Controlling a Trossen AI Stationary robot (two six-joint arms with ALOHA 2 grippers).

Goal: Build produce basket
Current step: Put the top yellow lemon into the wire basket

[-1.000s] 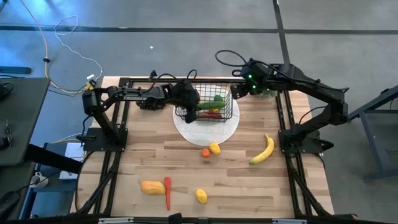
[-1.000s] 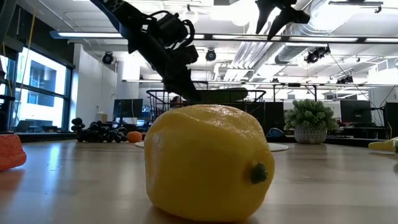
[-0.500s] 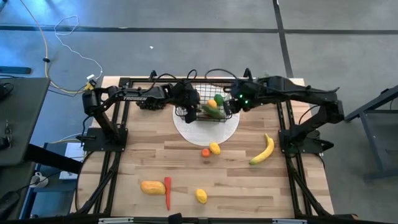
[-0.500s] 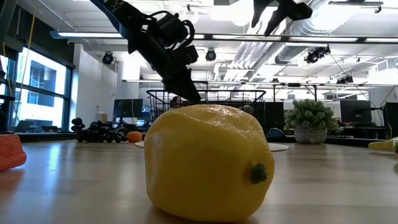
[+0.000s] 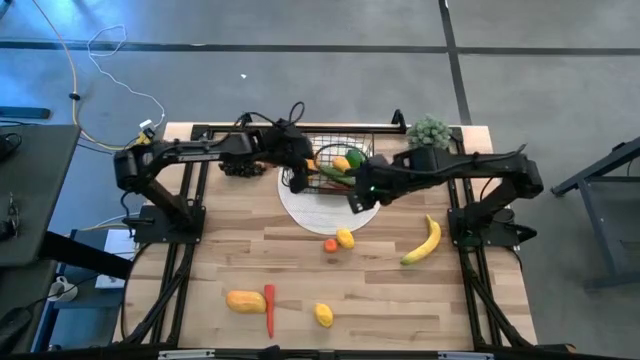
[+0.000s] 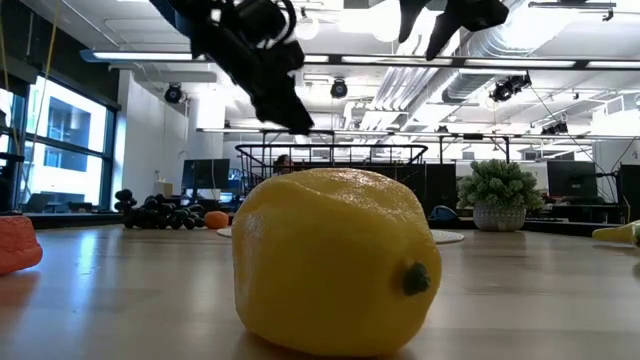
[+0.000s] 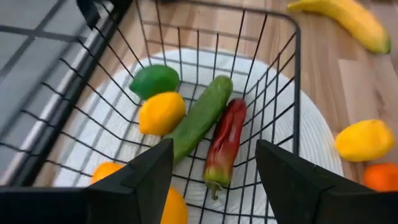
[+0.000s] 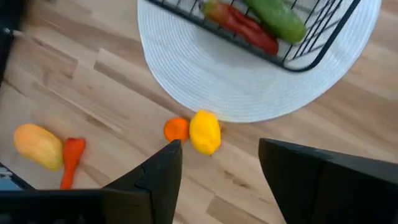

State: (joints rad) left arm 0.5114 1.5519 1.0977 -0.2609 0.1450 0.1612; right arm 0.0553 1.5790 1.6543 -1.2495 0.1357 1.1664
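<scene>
Both sets of jaws are standing about half open and holding nothing. Your left gripper (image 5: pixel 297 180) is hanging over the basket (image 5: pixel 338 166) at its left rim, and your right gripper (image 5: pixel 357 199) is hovering over the white disc (image 5: pixel 330 212) beside the basket's right corner. You are looking at a cucumber (image 7: pixel 200 117), chilli (image 7: pixel 224 142) and lemon (image 7: pixel 161 113) lying inside, near the bench's far edge.

Surface (image 5: pixel 380 290): pale wood planks with a black frame round the edges.
Disc (image 5: pixel 310 212): round, white, at the far middle; the basket (image 5: pixel 330 170) stands on it.
Plant (image 5: pixel 431 130): far right corner.
Grapes (image 5: pixel 240 168): left of the disc.
Banana (image 5: pixel 423 241): right side.
Small orange fruit (image 5: pixel 330 245) and lemon (image 5: pixel 346 238): touching, just near of the disc.
Mango (image 5: pixel 244 300) and chilli (image 5: pixel 269 308): near left, side by side.
Near lemon (image 5: pixel 324 315): near edge, middle.
</scene>
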